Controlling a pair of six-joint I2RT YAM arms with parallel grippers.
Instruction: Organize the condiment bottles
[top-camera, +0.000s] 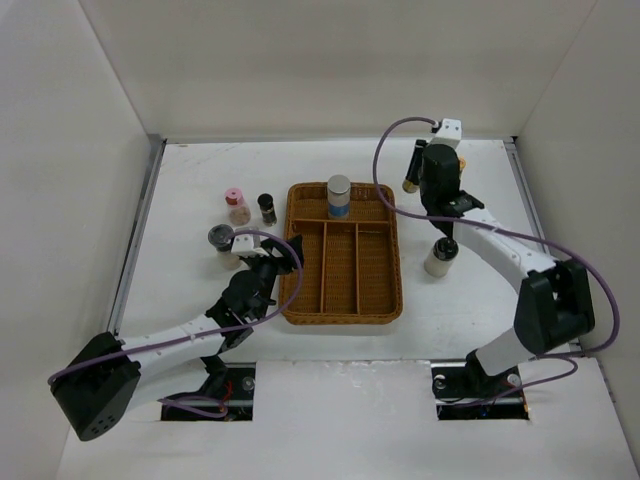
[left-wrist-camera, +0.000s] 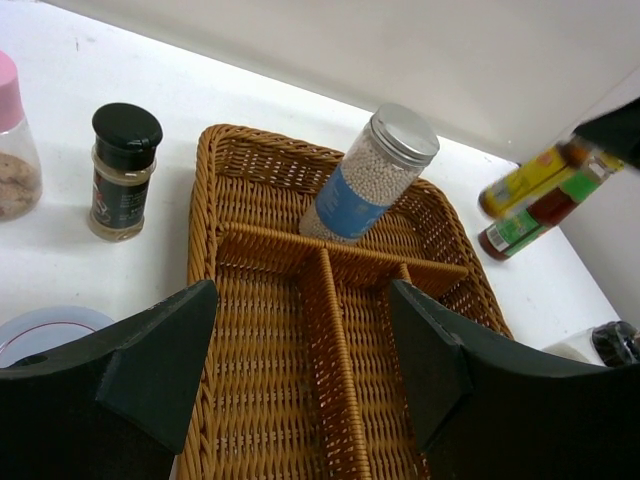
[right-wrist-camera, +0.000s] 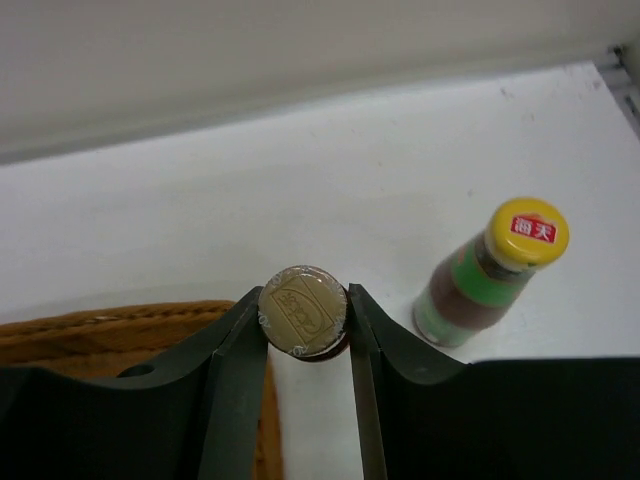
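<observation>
While the right gripper (right-wrist-camera: 303, 300) pinched a tan-capped bottle (right-wrist-camera: 303, 314), a yellow-capped bottle (right-wrist-camera: 492, 275) stood beside. The left gripper (left-wrist-camera: 302, 300) hung spread, empty, above the wicker tray (left-wrist-camera: 255, 400).

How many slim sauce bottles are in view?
2: tan-capped bottle clamped in the right gripper; yellow-capped bottle standing beside it on the table. The arm could hide more.

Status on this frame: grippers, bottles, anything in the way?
Left gripper open, empty, at tray edge. Right gripper shut on tan-capped bottle. One jar in tray. Yellow-capped bottle stands close beside grip.
</observation>
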